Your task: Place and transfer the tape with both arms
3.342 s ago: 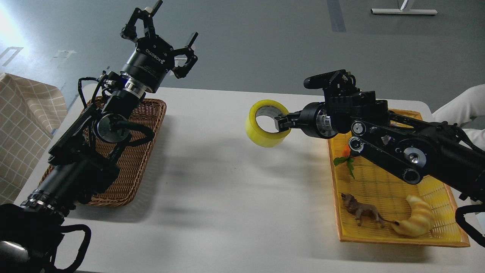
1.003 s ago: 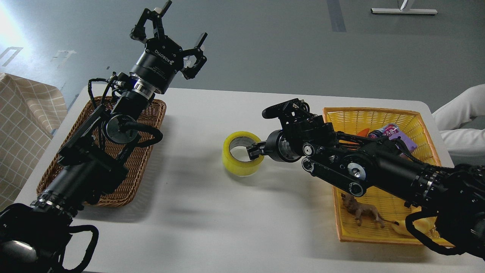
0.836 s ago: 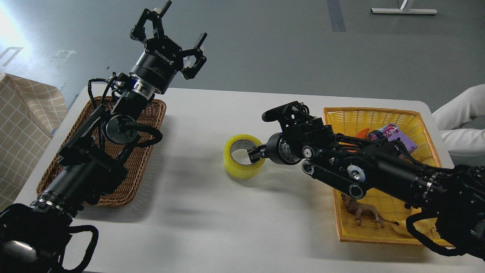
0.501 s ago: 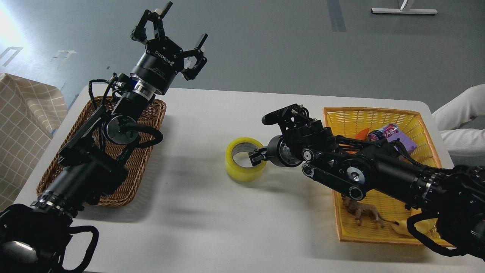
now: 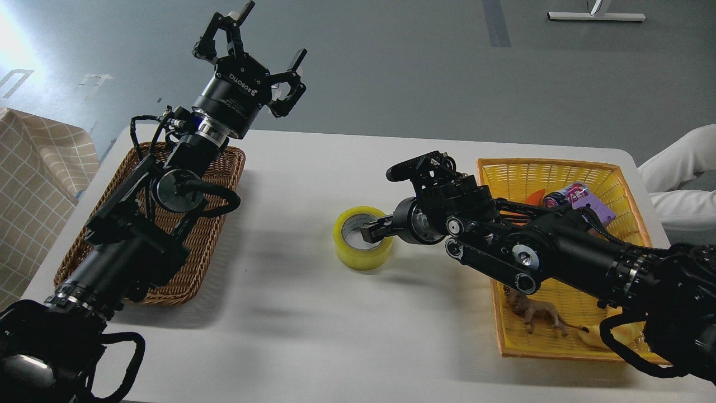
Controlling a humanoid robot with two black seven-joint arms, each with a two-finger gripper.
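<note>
The roll of yellow packing tape (image 5: 362,245) has been let go by the right gripper (image 5: 373,232); it should lie flat on the white table (image 5: 291,313) while the left gripper (image 5: 254,42) is held splayed aloft.

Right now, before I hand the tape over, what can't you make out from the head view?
- Whether the black right gripper still pinches the translucent yellow tape roll: its fingertips sit dark inside the core.
- Whether the roll rests fully on the white table: its underside is hidden.
- The yellow plastic basket: the right arm covers most of it, half-hiding the brown toy animal.
- The brown wicker basket: the left arm blocks its inside.
</note>
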